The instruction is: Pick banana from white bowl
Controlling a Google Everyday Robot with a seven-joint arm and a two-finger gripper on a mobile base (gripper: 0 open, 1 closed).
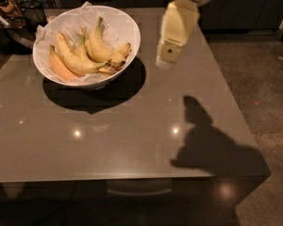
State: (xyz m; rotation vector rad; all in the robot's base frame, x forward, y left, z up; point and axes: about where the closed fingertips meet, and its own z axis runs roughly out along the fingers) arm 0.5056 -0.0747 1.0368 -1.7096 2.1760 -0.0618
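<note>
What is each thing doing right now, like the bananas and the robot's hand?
bowl: upright on the table, several bananas inside.
paper: crumpled, lining the bowl.
banana: lying in the bowl, not picked yet.
long banana: lying beside it.
orange banana: lying against the bowl's left side.
gripper: in the air, right of the bowl, touching nothing.

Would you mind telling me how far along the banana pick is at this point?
Nothing looks done: the plump, brown-blotched yellow banana lies in the large glossy white bowl, untouched. In hand: the claw hangs over the grey table, right of the bowl. Left: reach in, grasp, lift out.
</note>
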